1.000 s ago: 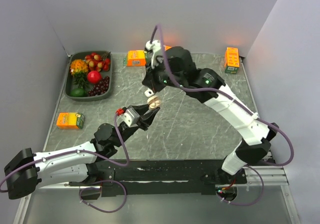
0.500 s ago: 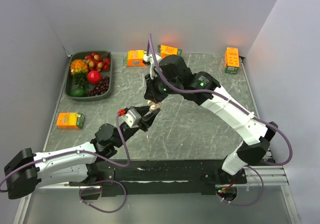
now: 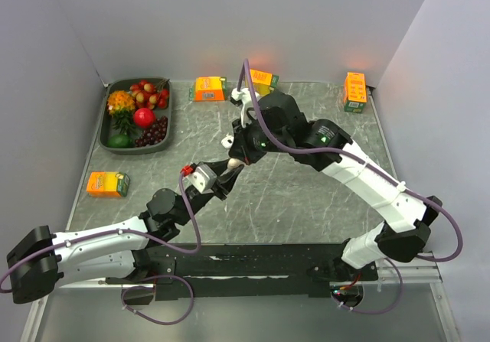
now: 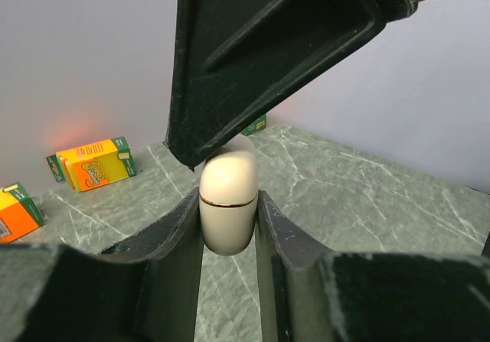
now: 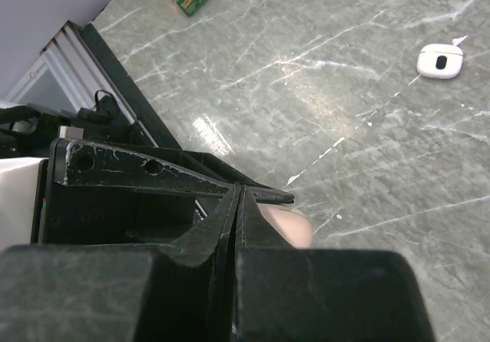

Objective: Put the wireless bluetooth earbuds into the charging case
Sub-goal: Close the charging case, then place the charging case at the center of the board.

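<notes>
The charging case [image 4: 227, 185] was clamped, seemingly closed, between the jaws of the left gripper [image 4: 227, 208], the right gripper [image 5: 239, 193] shut just above. No earbuds were seen; insertion unconfirmed

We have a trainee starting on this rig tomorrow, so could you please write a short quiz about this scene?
1. True or false: the right gripper is wide open.
2. What is the left gripper shut on? A a spoon; B a beige case; C a banana.
3. Fill in: the top view shows ___ orange cartons.
Key: 1 false; 2 B; 3 four.
</notes>
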You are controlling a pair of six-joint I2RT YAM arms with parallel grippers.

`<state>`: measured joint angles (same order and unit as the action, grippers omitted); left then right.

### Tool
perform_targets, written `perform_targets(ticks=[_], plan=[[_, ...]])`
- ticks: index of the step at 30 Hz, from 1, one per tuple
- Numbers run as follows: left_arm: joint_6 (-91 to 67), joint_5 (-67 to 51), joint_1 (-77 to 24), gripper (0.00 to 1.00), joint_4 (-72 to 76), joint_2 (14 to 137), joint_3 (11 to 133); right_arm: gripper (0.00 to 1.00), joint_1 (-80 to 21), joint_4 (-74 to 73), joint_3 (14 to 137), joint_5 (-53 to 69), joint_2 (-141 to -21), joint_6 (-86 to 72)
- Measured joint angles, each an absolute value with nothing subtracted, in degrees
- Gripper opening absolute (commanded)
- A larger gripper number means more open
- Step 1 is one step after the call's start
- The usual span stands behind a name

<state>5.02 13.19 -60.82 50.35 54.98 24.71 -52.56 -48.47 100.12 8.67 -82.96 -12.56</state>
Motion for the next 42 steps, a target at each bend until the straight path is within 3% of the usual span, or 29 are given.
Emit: perform_targets(ticks=[2,5,8,15,23,37,40,42], plan=[[4.93,13.19,-60.84,0.01,50.35,55.00,24.71,0.04,-52.64,-48.40,99.96,8.34,-82.74,-12.73],[4.64,13.63,-60.84,0.01,50.41,55.07,24.71,0.31,-52.75,-46.81,98.10,6.55,-81.36,-14.04],[1.26,13.78,-59.55,0.01,48.80,55.35,24.86,0.39,-52.18,-44.91,94.11,3.46,-77.34,-15.86],[-23.03,3.68,-39.51,0.02,36.51,59.11,29.02,0.41,-42.24,-37.36,81.17,2.42,-64.12,-21.32],[-41.76,-17.67,-20.93,0.01,22.61,80.84,39.81,0.42,-40.45,-32.60,67.33,2.63,-60.77,-24.53],[-41.52,-23.51,-19.20,0.03,6.55,103.85,57.28,0.42,-39.99,-29.08,61.49,4.58,-60.49,-24.82],[-40.95,-22.87,-19.03,0.11,4.43,106.94,59.13,0.42,-39.94,-29.04,61.49,4.60,-60.49,-24.60],[-40.66,-22.50,-18.85,0.25,3.09,108.66,59.55,0.43,-39.94,-28.97,61.49,4.60,-60.47,-24.56]])
